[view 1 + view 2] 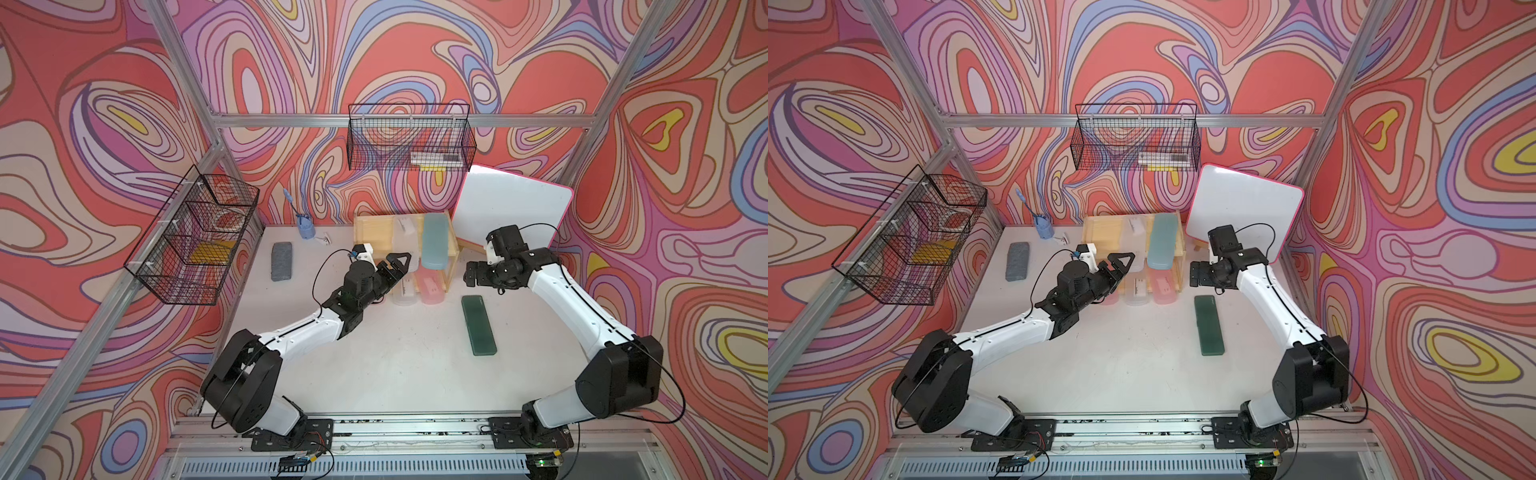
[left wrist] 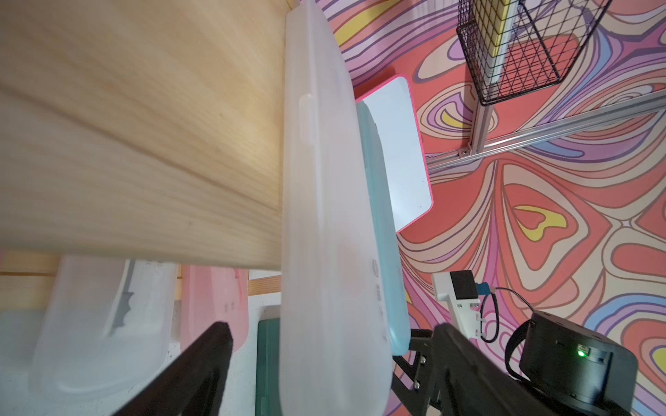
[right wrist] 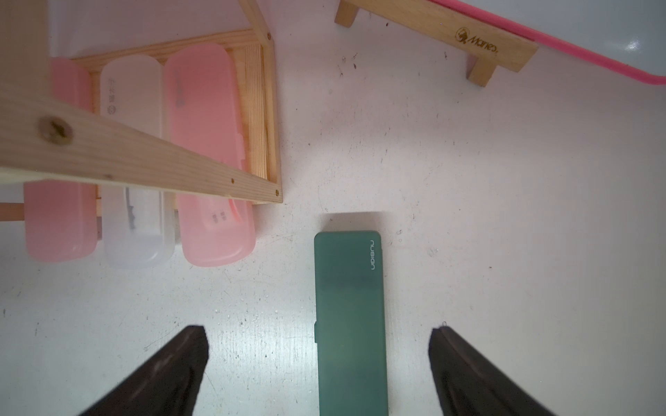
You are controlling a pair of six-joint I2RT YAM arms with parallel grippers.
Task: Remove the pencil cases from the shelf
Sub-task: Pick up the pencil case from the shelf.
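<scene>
a wire basket [image 1: 195,237] hung on the left wall, and a grey felt block [image 1: 281,261] lay on the table [image 1: 374,365] near it. the left gripper [image 1: 398,262] was at the front of the wooden shelf [image 1: 374,230], level with its top tier. its jaws stood wide apart around the near end of the upper frosted case [image 2: 324,216], with a gap showing on either side in the left wrist view, so it had hold of nothing. that case lay on the top tier, overhanging the front edge, with the teal case [image 1: 435,241] just beside it to the right. on the lower tier lay the left pink case [image 3: 61,223], the lower frosted case [image 3: 137,230] and the right pink case [image 3: 212,216], side by side, their near ends sticking out past the front. the dark green case [image 1: 478,325] lay flat on the table, off the shelf, to its right. the right gripper [image 3: 317,328] hovered over the table by that case's far end, jaws fully spread and empty. a pink-edged whiteboard [image 1: 515,208] stood tilted behind it.
</scene>
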